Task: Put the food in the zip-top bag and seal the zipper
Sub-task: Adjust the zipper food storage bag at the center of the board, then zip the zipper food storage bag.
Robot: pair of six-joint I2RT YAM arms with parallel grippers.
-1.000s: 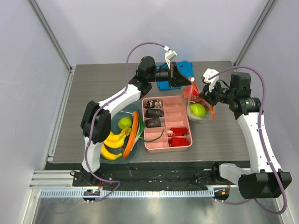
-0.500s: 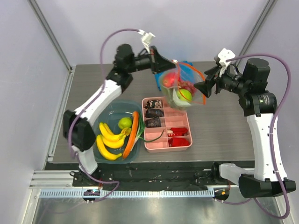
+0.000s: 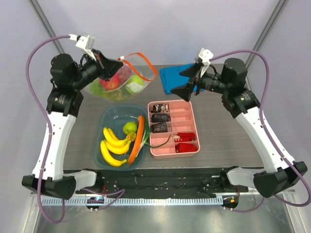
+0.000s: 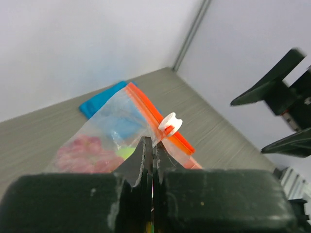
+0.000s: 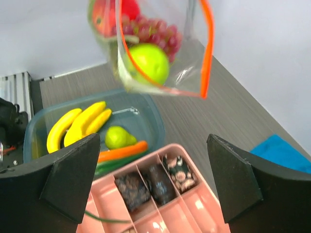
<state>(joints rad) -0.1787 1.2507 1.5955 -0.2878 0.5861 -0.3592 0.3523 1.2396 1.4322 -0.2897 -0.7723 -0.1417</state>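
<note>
One zip-top bag hangs in the air above the table's far-left part, pinched near its zipper.
Inside lie a green apple, grapes and a red fruit; the mouth gapes. The left gripper is clamped flat on the bag edge beside a white slider. The right gripper is spread wide, empty, near a blue cloth. The table is grey wood-grain and carries a pink tray and a teal bin; pale walls enclose it. The left wrist view blurs the contents; the right wrist view cuts off the bag's upper end.
</note>
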